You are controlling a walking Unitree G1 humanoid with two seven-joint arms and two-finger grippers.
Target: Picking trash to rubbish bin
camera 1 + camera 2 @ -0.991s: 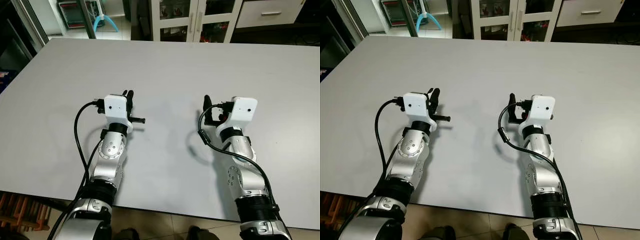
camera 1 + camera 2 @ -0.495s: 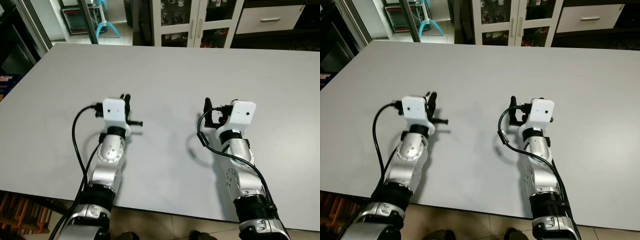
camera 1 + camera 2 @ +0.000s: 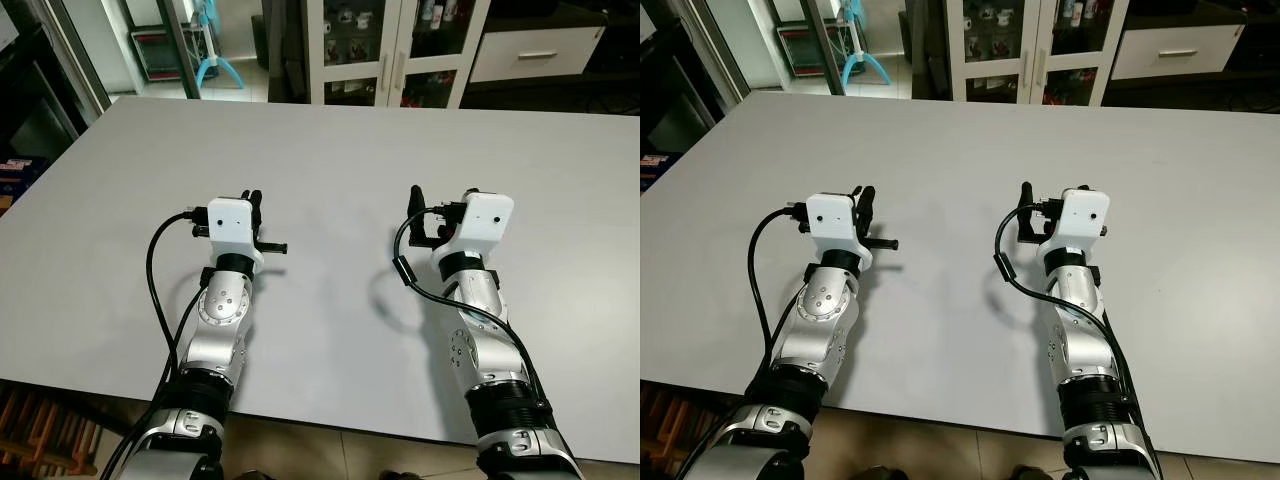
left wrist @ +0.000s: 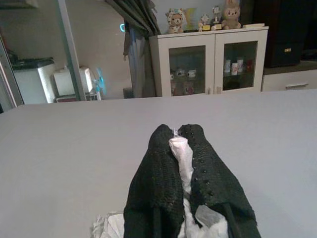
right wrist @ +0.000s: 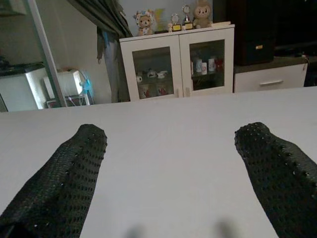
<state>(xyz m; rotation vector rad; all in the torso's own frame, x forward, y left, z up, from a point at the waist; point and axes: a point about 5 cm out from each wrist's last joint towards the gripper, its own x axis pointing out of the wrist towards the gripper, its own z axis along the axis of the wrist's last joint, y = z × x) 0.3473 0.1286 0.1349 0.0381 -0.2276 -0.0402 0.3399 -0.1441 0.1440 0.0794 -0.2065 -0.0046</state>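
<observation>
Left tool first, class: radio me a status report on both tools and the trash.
Left tool shut on white crumpled trash, over grey table. Right tool open, holding nothing. Nothing in the way.

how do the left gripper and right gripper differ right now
The left gripper has its fingers pressed together on a piece of white crumpled trash; the right gripper has its fingers spread wide with nothing between them. The left gripper's cable loops on its outer side, the right gripper's on its inner side. Both hover low over the grey table, pointing forward toward the white cabinet.
</observation>
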